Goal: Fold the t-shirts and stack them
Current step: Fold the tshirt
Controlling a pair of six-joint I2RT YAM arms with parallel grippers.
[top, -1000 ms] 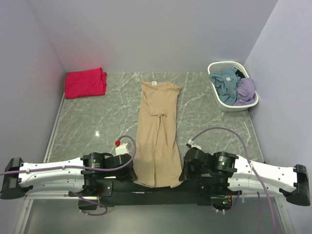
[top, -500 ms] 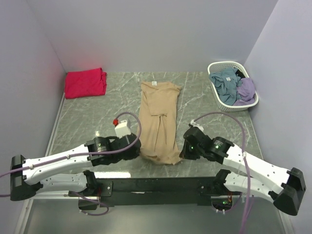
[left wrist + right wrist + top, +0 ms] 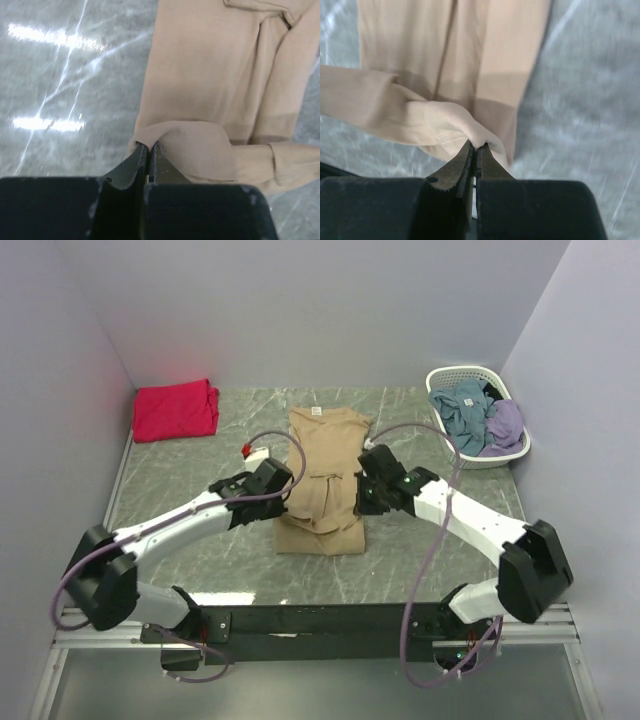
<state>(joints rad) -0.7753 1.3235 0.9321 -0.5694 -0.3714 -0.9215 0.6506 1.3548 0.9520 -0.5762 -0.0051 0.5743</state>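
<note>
The tan t-shirt (image 3: 325, 455) lies lengthwise in the middle of the table, neck label at the far end, its near end being folded up toward the middle. My left gripper (image 3: 287, 480) is shut on the hem's left corner (image 3: 175, 145). My right gripper (image 3: 362, 490) is shut on the hem's right corner (image 3: 470, 129). Both hold the hem a little above the shirt's middle. The red-pink t-shirt (image 3: 175, 409) lies folded at the far left corner.
A white lattice basket (image 3: 478, 416) with blue and purple clothes stands at the far right by the wall. Walls close in the table (image 3: 190, 510) on the left, back and right.
Both grippers have carried the shirt's near hem away from the front edge toward the far end, folding the lower half over. The arms now stretch out over the table.
</note>
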